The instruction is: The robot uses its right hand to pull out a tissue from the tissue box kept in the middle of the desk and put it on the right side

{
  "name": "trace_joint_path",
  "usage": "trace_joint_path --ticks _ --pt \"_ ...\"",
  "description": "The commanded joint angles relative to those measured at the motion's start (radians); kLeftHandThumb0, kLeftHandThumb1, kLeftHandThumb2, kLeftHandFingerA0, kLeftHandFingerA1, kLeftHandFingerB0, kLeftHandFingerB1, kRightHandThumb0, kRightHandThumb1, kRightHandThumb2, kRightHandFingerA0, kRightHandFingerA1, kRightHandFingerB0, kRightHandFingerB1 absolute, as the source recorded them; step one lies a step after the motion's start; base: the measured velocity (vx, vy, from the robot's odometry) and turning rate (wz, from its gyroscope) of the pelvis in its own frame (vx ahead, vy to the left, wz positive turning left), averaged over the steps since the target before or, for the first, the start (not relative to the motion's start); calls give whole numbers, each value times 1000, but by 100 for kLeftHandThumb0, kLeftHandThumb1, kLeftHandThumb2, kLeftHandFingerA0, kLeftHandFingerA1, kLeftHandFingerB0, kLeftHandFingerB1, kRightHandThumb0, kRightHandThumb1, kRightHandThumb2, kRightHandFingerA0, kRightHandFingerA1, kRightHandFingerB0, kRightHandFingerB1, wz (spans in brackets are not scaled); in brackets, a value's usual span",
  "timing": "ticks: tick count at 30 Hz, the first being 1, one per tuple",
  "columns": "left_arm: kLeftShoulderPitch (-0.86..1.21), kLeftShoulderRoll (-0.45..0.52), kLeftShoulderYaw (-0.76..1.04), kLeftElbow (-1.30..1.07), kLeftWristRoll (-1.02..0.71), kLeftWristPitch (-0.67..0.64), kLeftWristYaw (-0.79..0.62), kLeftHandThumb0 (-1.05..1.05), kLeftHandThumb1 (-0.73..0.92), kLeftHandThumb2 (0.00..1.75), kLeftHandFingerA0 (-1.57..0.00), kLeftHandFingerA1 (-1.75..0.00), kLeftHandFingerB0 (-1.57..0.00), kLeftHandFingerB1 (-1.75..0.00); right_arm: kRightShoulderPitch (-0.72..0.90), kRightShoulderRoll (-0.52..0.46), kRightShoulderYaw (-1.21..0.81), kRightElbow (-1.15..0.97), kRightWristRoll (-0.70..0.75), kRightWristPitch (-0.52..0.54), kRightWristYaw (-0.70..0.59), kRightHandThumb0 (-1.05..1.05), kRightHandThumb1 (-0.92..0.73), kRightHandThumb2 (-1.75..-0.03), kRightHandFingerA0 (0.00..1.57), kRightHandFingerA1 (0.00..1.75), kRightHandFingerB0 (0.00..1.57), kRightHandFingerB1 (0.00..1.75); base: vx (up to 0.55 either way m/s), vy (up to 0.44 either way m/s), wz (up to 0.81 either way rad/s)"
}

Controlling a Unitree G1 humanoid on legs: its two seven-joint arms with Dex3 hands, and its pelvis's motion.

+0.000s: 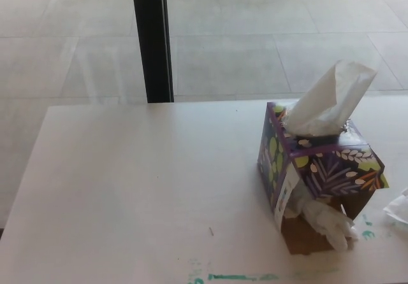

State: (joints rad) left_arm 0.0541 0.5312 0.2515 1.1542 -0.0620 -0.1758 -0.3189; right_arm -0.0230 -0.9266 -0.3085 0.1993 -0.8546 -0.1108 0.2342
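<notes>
Toward the right edge of the pale desk (pixel 127 188), a purple leaf-patterned tissue box (pixel 319 169) sits with a white tissue (pixel 331 99) standing up from its top opening. Crumpled tissue (pixel 328 219) spills from its torn near side. At the desk's right edge lies a loose tissue (pixel 398 209), partly cut off by the frame. Neither robot hand is visible.

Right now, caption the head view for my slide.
Purple tissue box on white desk, tissue standing up; no robot hands visible.
</notes>
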Motion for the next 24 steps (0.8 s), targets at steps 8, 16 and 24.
trace_joint_path --ticks 8,16,24 --pt "-3 3 13 0 -11 10 27 -90 92 75 -81 -118 -65 -112 213 519 -774 698 715 -79 -581 -55 -72 -69 66 162 50 122 0 0 0" --pt "-15 11 9 12 -2 7 30 -91 92 77 -81 -115 -64 -110 188 553 -885 813 815 -23 -523 -49 -68 -84 32 132 36 121 0 0 0" --pt "-28 1 29 22 -25 24 29 -98 92 73 -84 -118 -64 -112 184 608 -856 819 778 -46 -453 -49 -62 -75 52 126 45 107 0 0 0"
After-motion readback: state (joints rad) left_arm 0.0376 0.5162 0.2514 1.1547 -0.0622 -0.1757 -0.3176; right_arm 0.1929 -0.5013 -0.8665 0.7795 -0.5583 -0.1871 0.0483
